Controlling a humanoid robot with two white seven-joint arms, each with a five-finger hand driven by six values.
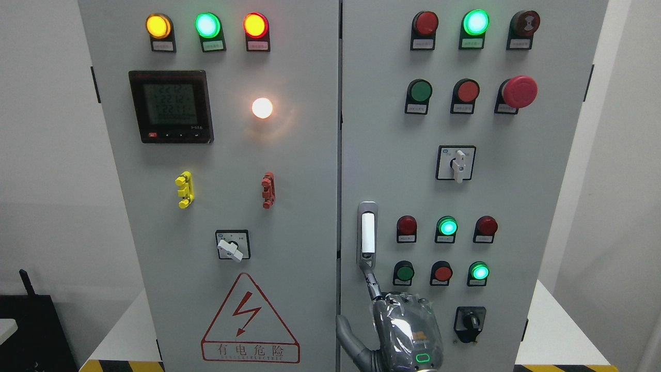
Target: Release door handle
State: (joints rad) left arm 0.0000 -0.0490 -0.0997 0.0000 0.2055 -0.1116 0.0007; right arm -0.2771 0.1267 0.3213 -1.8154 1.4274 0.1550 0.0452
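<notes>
I have one hand in view, a grey metal-and-plastic robot hand (pixel 408 330), rising from the bottom edge a little right of centre, back of the hand toward my camera. One slim jointed finger (pixel 373 285) is stretched up and to the left, its tip at the top; the other fingers are tucked in. A curved grey thumb (pixel 347 336) juts out to the left. It belongs to my right arm.
</notes>
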